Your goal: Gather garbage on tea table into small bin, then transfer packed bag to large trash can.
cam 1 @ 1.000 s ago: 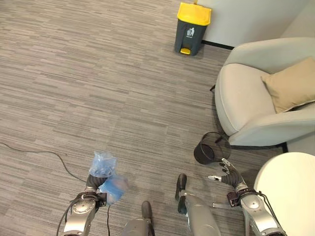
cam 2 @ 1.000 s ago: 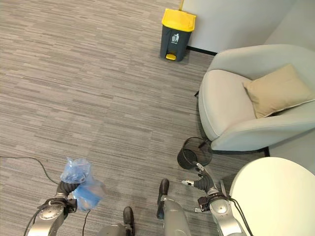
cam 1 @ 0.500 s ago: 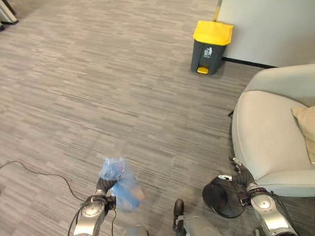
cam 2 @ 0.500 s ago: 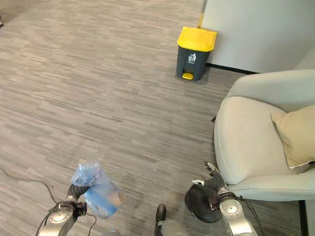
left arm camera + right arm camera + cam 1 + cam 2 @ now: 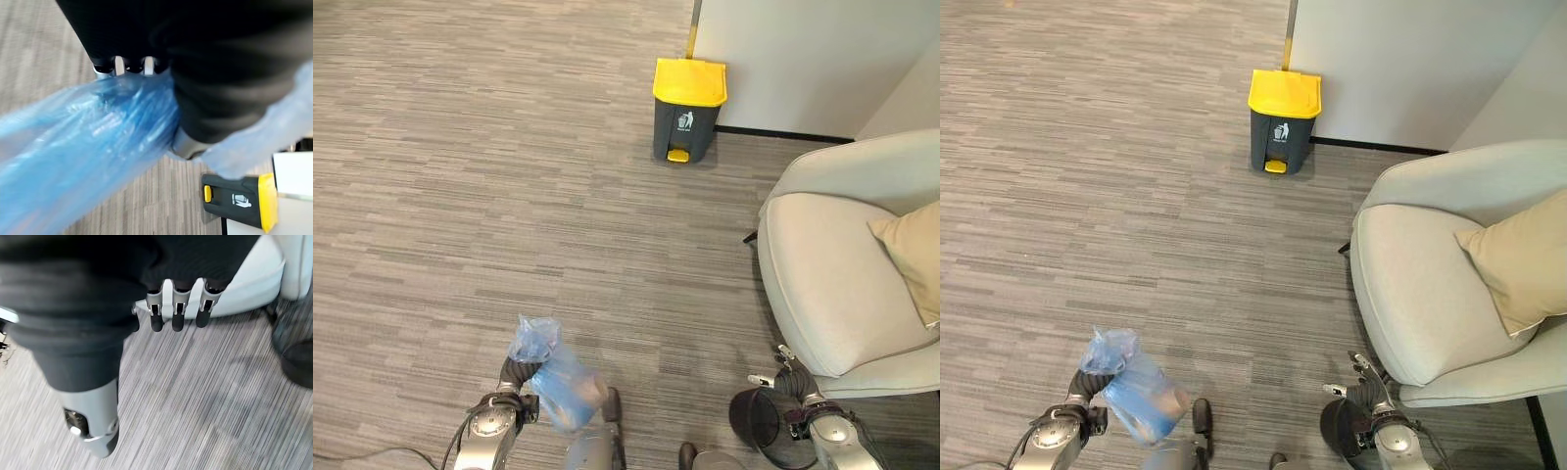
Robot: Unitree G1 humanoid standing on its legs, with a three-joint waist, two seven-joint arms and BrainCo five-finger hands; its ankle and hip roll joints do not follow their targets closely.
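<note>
Left hand (image 5: 514,373) grips our blue bag (image 5: 558,388), fingers curled round its bunched neck, above the floor. We list: armchair (image 5: 837,284) with cushion (image 5: 913,255); yellow-lidded trash can (image 5: 687,108) by the wall, well apart; small black bin (image 5: 759,423) beside our right hand (image 5: 785,370), fingers relaxed, empty.

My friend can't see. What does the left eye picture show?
The left robot hand grips a crinkly blue plastic bag above grey striped carpet. Ahead, a dark grey pedal bin with a yellow lid stands against a white wall, beside a pale grey armchair.
</note>
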